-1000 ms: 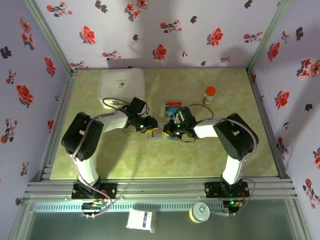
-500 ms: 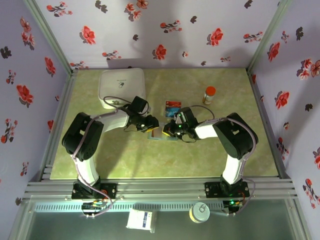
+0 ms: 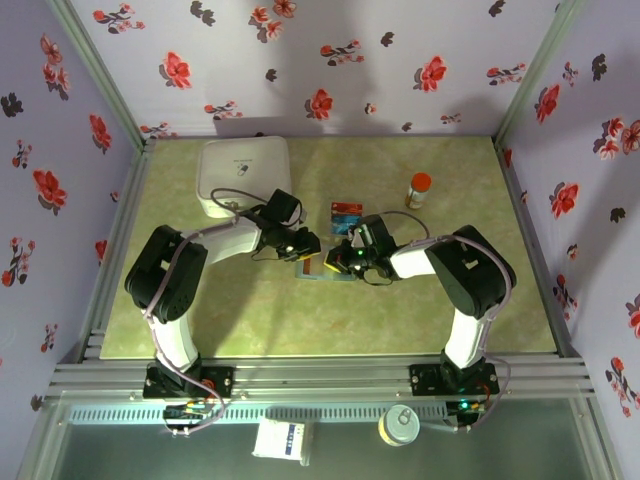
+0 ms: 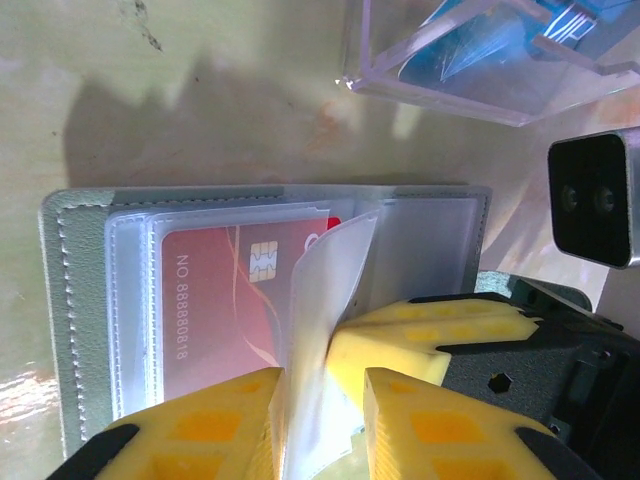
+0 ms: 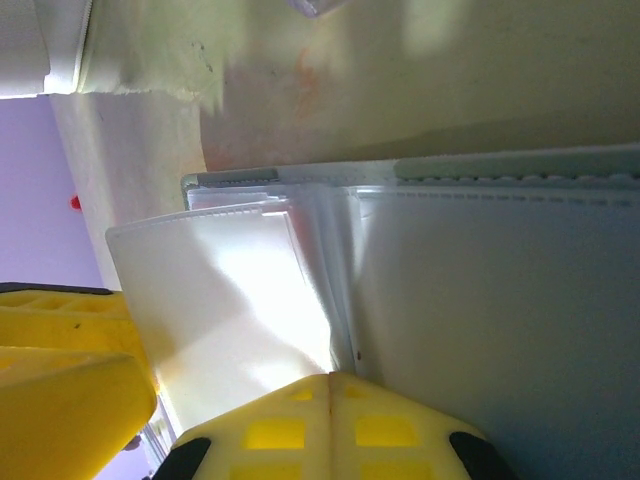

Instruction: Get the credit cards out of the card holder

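The stiff, slick, light red card (image 4: 215, 300) sits sleeved in the open card holder (image 4: 75, 300), just ahead of the left tool (image 4: 320, 400). That tool's jaws stand slightly apart astride a floppy clear sleeve (image 4: 325, 290). The right tool (image 5: 330, 385) is closed against the holder. The card is probably best pinched by its edge at the sleeve mouth.

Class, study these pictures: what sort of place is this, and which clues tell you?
Probably a robot test booth: floral-papered walls enclose a green table, an aluminium rail fronts it, and a left arm and right arm are bolted there.
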You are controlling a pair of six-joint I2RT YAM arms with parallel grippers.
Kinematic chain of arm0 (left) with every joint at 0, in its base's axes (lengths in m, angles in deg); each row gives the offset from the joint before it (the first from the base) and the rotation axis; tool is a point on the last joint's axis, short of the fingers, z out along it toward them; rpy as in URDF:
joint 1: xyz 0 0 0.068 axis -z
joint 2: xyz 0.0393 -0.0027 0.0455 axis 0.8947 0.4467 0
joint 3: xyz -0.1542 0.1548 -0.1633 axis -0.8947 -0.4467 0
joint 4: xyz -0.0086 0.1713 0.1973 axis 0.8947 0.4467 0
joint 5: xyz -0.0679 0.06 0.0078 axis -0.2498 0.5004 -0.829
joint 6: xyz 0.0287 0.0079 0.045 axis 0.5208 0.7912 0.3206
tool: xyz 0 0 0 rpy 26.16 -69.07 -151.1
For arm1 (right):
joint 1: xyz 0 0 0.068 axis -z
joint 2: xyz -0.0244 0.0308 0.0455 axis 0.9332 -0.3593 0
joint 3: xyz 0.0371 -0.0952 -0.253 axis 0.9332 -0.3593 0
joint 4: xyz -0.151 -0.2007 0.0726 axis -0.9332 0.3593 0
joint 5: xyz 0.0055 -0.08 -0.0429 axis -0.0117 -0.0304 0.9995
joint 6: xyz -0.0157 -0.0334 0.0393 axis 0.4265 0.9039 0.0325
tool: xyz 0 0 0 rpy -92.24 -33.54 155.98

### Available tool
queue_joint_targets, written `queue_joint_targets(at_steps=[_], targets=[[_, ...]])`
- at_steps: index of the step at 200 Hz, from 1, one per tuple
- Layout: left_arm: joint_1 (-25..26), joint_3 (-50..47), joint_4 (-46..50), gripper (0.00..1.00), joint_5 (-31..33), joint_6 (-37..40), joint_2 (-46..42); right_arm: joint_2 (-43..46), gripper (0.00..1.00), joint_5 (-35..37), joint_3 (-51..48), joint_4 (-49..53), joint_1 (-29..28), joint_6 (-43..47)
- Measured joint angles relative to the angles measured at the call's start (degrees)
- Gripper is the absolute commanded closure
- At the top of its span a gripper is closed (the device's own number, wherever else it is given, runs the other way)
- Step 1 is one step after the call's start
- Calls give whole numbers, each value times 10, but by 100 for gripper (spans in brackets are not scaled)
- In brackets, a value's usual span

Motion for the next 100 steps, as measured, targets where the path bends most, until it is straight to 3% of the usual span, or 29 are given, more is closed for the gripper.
queue_joint_targets(at_steps=[42,100], targets=[[10,16,9,71,0,0,0,69,79,31,3,101,1,29],[31,62,11,71,-5,0,10,199,74,115,33,289,24,114]])
